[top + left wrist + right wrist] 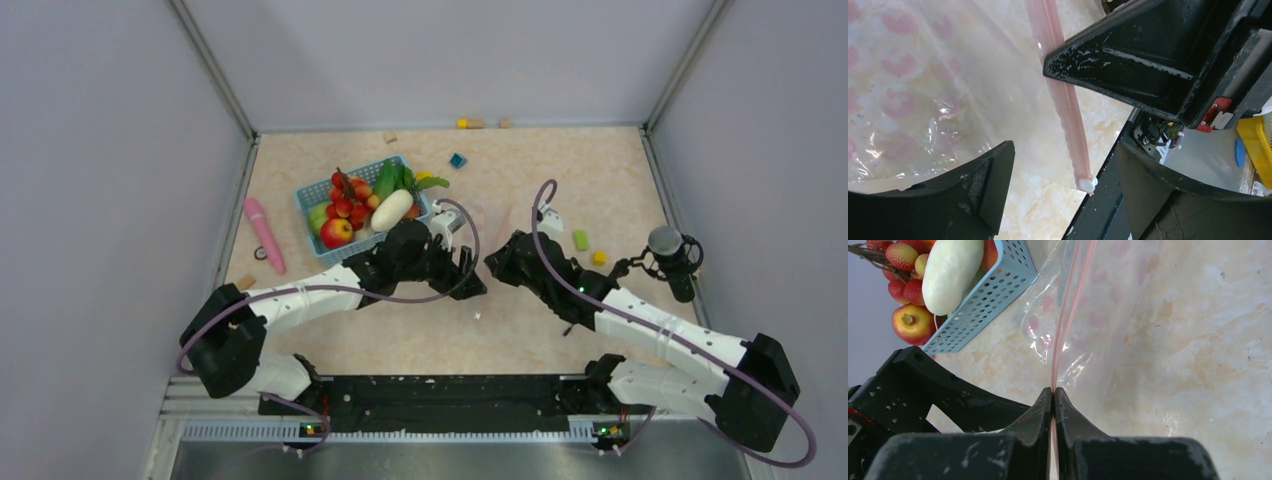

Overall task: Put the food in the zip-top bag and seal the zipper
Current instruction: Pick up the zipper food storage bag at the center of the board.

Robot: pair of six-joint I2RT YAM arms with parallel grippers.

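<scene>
The clear zip-top bag (495,222) with pink hearts lies on the table between my two grippers. My right gripper (1053,394) is shut on its pale pink zipper (1068,315). My left gripper (1065,195) is open, its fingers either side of the zipper (1063,100) near the white slider (1087,184), touching neither. The food sits in the light blue basket (312,195): a white radish (950,272), an apple (910,322), lychees (347,195) and green leaves (392,178). In the top view the left gripper (470,275) and right gripper (497,262) almost meet.
A pink stick toy (265,235) lies left of the basket. Small blocks are scattered about: blue (458,160), green (581,240), yellow (598,258). A dark microphone-like object (672,255) stands at the right. Grey walls enclose the table on three sides.
</scene>
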